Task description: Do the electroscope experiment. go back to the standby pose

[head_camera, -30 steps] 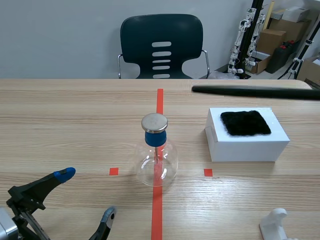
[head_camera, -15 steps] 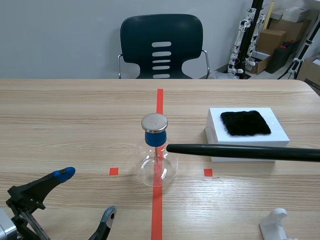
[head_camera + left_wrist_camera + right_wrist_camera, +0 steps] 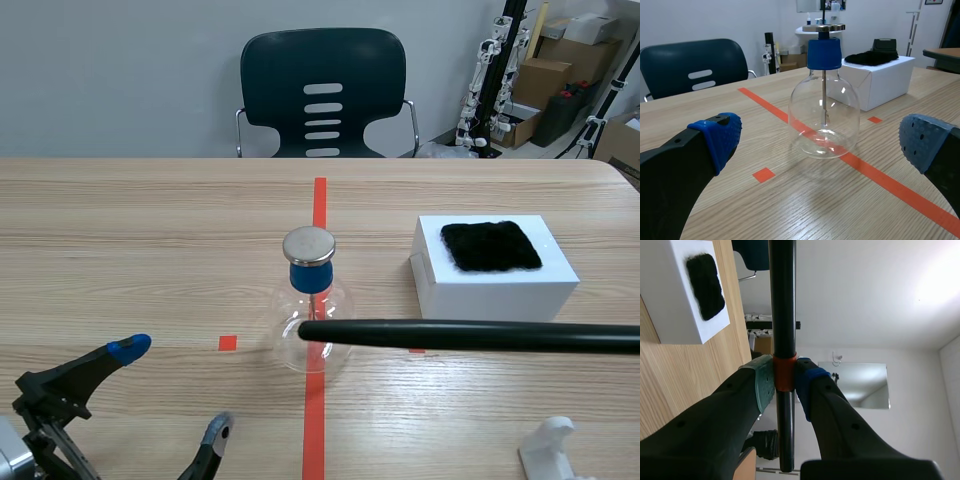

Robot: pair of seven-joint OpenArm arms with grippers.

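The electroscope (image 3: 315, 322) stands upright at the middle of the scene frame, a clear glass flask set on the red tape line (image 3: 314, 425), with a blue stopper (image 3: 311, 277) in its neck and a flat metal disc (image 3: 309, 245) on top. Across the flask's belly lies the tip of the black rod (image 3: 470, 336), which runs level from there to the right edge of the frame. I cannot tell whether the tip touches the glass or only hangs in front of it.

My right pincer (image 3: 784, 384) is clamped on that rod, one pad on each side of its orange band (image 3: 784, 371).

My left pincer (image 3: 174, 390) sits in the lower left corner of the scene frame, fingers spread wide and holding nothing. From its wrist camera the flask stands ahead of it, between the two blue pads.

Right of centre in the scene frame a white box (image 3: 495, 288) rests on the table (image 3: 120, 230), a black fur patch (image 3: 491, 246) lying on its top. A white piece (image 3: 548, 450) shows in the lower right corner. A dark chair (image 3: 322, 90) stands behind the table, top centre.
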